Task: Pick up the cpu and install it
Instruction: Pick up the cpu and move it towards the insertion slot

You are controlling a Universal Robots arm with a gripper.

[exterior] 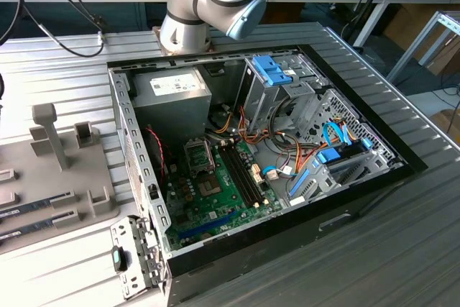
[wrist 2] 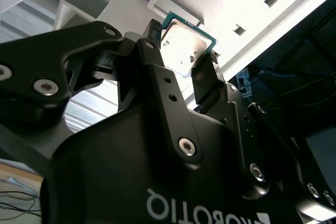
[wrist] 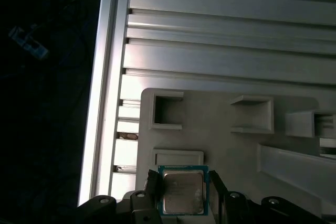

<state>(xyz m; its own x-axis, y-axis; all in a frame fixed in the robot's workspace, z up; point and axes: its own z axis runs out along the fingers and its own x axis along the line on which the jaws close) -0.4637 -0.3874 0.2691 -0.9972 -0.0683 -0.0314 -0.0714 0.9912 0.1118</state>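
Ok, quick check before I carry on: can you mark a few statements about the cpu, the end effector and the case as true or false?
1. The computer case lies open with its motherboard exposed. True.
2. The fingers of the end effector flank the cpu on two sides. True.
3. The cpu is seated on the motherboard. False: it is at the end effector, above the grey fixture tray.
4. The end effector hangs inside the computer case. False: the fixture tray and the ribbed aluminium table lie beneath it.
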